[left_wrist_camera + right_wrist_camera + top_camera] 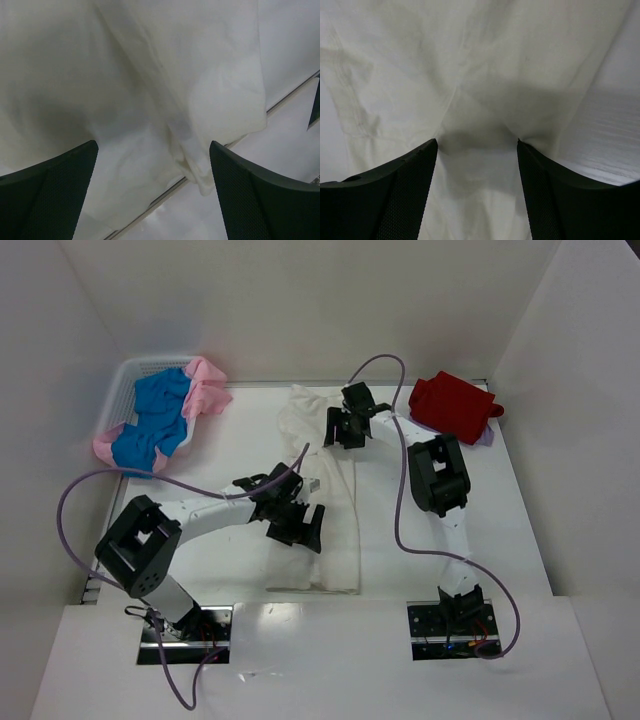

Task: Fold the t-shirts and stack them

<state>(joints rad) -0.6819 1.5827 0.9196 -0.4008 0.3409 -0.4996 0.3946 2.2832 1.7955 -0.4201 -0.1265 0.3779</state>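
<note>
Left and right jaws both gape wide, gripping nothing, just above the cream t-shirt point(340, 540), which lies half-folded beneath them on the worktop point(500, 530). The red t-shirt point(452, 405) right of the right jaws looks folded. The blue t-shirt point(160, 412) and pink t-shirt point(208, 390), left of the left jaws, wait unfolded in the basket point(125, 375).

Robotics lab test cell, walled in white.
Plain white panels point(300, 300) enclose a bare white table point(500, 530) on three sides. Two robot arms, the left arm point(200, 515) and the right arm point(438, 475), are bolted to metal plates point(215, 625) at its near edge, trailing loose purple cables point(401, 490). A white mesh basket point(115, 395) with blue and pink t-shirts point(160, 415) sits in the far left corner.
</note>
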